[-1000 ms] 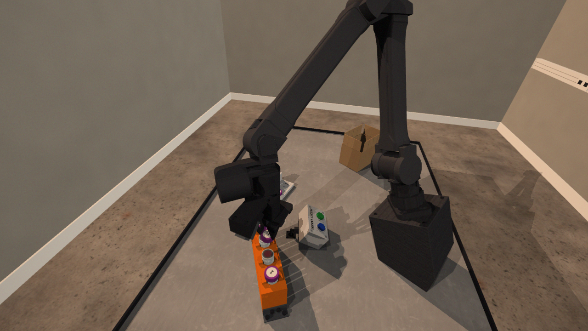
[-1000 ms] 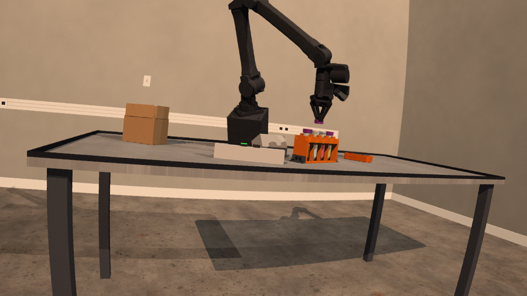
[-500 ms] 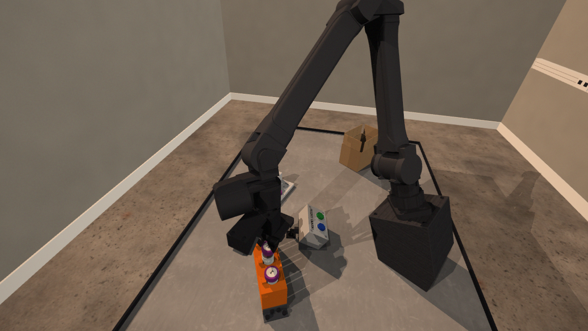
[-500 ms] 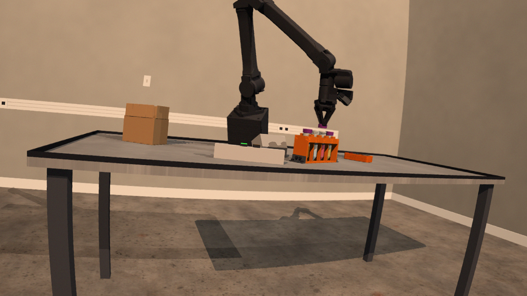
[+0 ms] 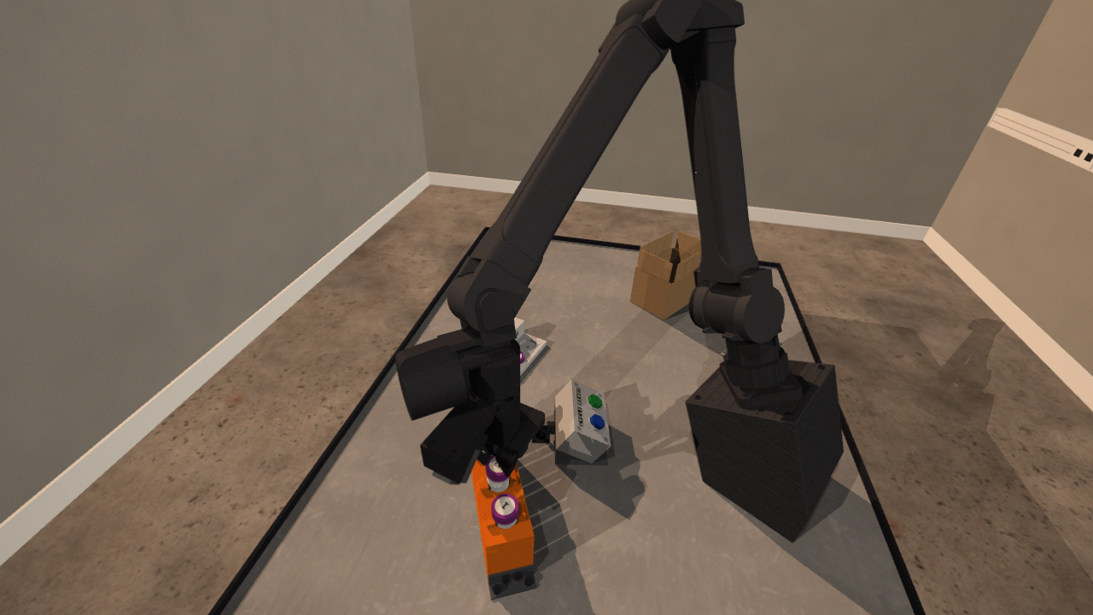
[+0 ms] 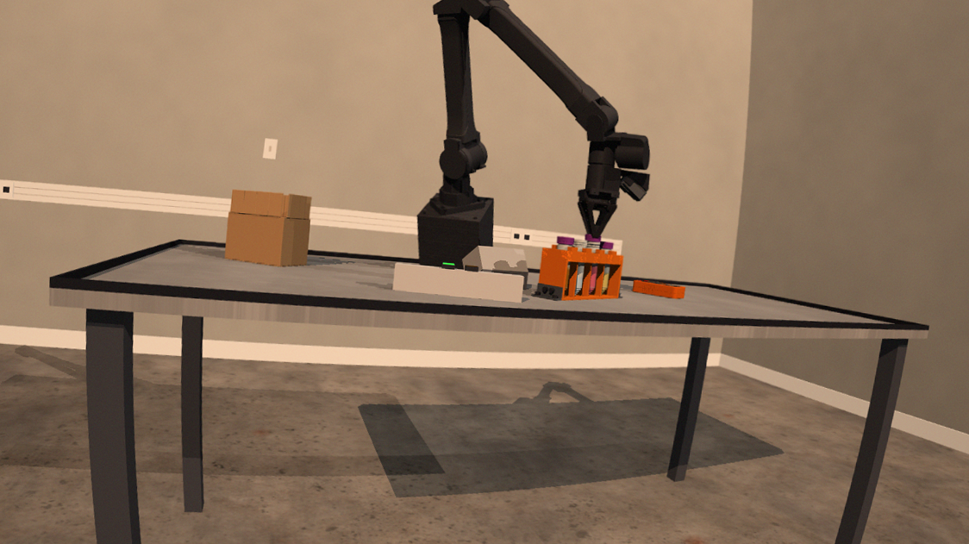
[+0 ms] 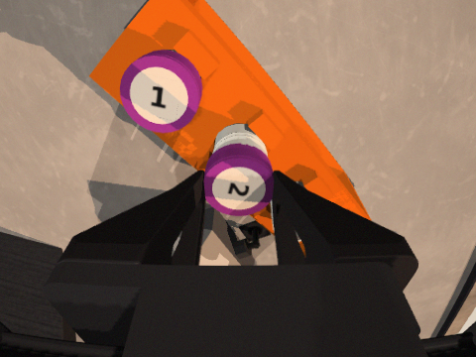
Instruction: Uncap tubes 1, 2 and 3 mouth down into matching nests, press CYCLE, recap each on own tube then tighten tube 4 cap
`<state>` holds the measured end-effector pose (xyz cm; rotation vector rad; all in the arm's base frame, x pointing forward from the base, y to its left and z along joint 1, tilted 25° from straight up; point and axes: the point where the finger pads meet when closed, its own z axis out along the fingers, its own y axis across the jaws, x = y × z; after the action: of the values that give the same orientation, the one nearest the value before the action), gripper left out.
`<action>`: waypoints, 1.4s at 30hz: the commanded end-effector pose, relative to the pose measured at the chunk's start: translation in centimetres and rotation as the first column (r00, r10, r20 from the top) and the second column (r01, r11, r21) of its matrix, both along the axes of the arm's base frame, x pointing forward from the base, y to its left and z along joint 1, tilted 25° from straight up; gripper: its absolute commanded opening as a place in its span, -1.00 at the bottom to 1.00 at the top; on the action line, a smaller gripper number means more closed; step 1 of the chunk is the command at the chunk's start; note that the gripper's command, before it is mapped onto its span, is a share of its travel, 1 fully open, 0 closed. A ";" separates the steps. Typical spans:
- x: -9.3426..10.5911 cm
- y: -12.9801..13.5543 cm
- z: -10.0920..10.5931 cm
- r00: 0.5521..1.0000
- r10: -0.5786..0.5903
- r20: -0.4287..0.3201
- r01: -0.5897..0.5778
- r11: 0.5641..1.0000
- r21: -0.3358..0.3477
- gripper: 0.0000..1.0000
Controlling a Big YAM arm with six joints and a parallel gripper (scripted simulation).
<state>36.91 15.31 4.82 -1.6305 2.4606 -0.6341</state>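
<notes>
My gripper (image 5: 500,460) (image 6: 593,233) (image 7: 238,180) is shut on the purple cap 2 (image 7: 239,193), label up. The cap is at the mouth of tube 2 (image 7: 240,134) in the orange decapping station (image 5: 513,548) (image 6: 552,272) (image 7: 283,131); it stands slightly higher than the neighbouring caps. Cap 1 (image 5: 505,506) (image 7: 160,94) is on its tube. Cap 4 (image 6: 565,239) is on its tube; tube 3 (image 6: 580,244) is bare. The cap tray (image 5: 539,351) (image 6: 456,284) shows a lit green lamp (image 6: 448,264). A purple cap (image 5: 522,357) is partly visible in it, mostly hidden by my arm.
The key housing (image 5: 582,449) with green READY key (image 5: 595,401) and blue CYCLE key (image 5: 597,421) stands between station and arm base. An open cardboard box (image 5: 658,294) (image 6: 265,241) stands further off. An orange block (image 6: 659,289) lies beyond the station in the exterior view.
</notes>
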 end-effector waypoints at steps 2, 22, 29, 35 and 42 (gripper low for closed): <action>1.3 1.1 1.4 0.999 0.017 0.033 -0.018 1.000 0.021 -1.00; 1.0 1.7 1.5 1.000 0.015 0.028 -0.016 1.000 0.020 -1.00; 1.1 1.8 1.5 1.000 0.012 0.027 -0.012 1.000 0.020 -1.00; 1.0 1.8 1.3 1.000 0.010 0.024 -0.011 1.000 0.018 -1.00; 1.0 1.4 0.3 1.000 0.013 0.020 -0.013 1.000 0.014 -1.00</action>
<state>37.01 15.48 4.96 -1.6310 2.4571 -0.6334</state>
